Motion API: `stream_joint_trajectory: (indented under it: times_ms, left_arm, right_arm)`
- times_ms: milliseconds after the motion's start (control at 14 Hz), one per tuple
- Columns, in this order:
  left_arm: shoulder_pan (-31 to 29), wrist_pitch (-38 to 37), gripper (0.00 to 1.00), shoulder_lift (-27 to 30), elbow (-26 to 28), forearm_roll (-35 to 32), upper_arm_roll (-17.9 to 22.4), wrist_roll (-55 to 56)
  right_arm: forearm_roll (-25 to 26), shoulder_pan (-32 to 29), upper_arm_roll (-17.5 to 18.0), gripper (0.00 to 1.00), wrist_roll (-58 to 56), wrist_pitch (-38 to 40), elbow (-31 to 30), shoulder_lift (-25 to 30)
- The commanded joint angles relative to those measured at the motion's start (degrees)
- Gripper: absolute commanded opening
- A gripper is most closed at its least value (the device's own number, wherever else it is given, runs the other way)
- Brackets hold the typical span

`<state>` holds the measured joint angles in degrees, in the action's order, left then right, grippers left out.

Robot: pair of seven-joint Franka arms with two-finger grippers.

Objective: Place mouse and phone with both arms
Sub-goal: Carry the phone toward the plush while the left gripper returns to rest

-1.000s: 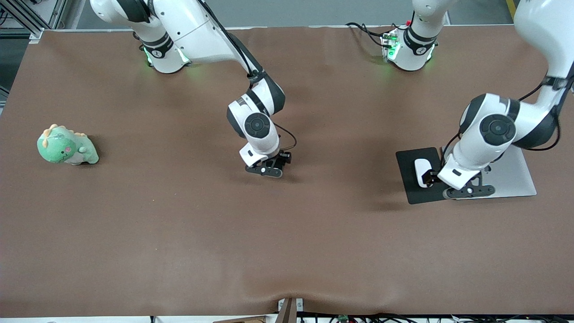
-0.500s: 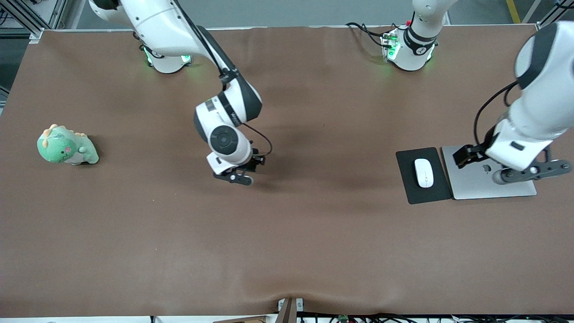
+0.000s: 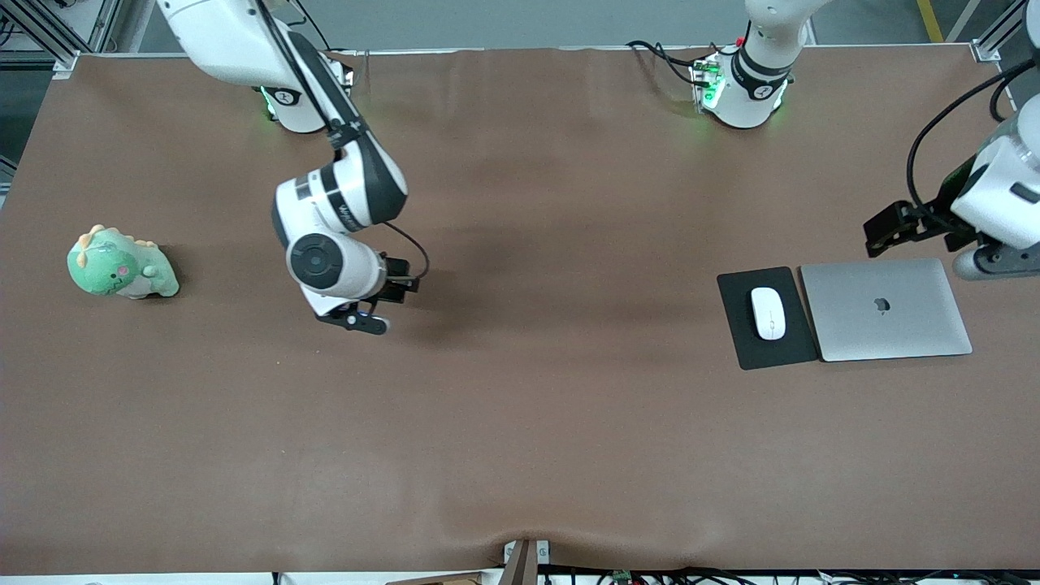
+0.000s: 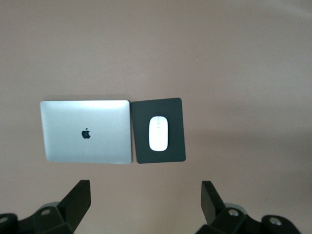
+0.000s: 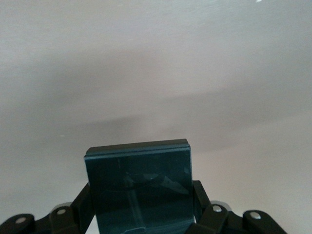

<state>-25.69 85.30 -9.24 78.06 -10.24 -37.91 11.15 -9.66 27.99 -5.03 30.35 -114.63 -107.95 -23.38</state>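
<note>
The small white oval computer mouse (image 3: 768,313) now lies by itself on the flat black rectangular mouse pad (image 3: 741,337), just beside the closed silver laptop (image 3: 886,309) toward the left arm's end of the bench. A second ago the left gripper (image 4: 146,207) was down on it; it has since let go and lifted away toward that end edge, and its fingers (image 4: 78,197) stand spread wide and empty. I judge the mouse half of the job done.

The right gripper (image 3: 366,313) has meanwhile swung from mid-bench toward the right arm's end, in the direction of the green plush dinosaur toy (image 3: 120,266). It stays clamped on the small black glossy rectangular phone (image 5: 139,187), carried above bare brown tabletop (image 3: 520,455). The phone is not yet placed.
</note>
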Motion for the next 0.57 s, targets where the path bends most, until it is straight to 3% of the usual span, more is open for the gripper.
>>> stream_joint_trajectory:
  times_ms: [0, 214, 500]
  left_arm:
    - [14.1, -0.7, 1.00, 4.7, 1.0, 6.4, 21.0, -8.9]
    - [23.8, -1.6, 1.00, 8.1, 4.5, 8.6, 32.4, -10.1]
    - [24.7, -1.3, 1.00, 10.7, 7.9, 10.4, 33.3, -8.9]
  right_arm:
    - [1.2, -3.5, 1.0, 0.00, -3.9, -0.9, -6.0, 5.9]
    - [2.7, -5.3, 0.9, 0.00, -7.3, -3.4, -9.3, 7.6]
    - [4.9, -9.6, 0.9, 0.00, -13.4, -5.0, -12.2, 8.5]
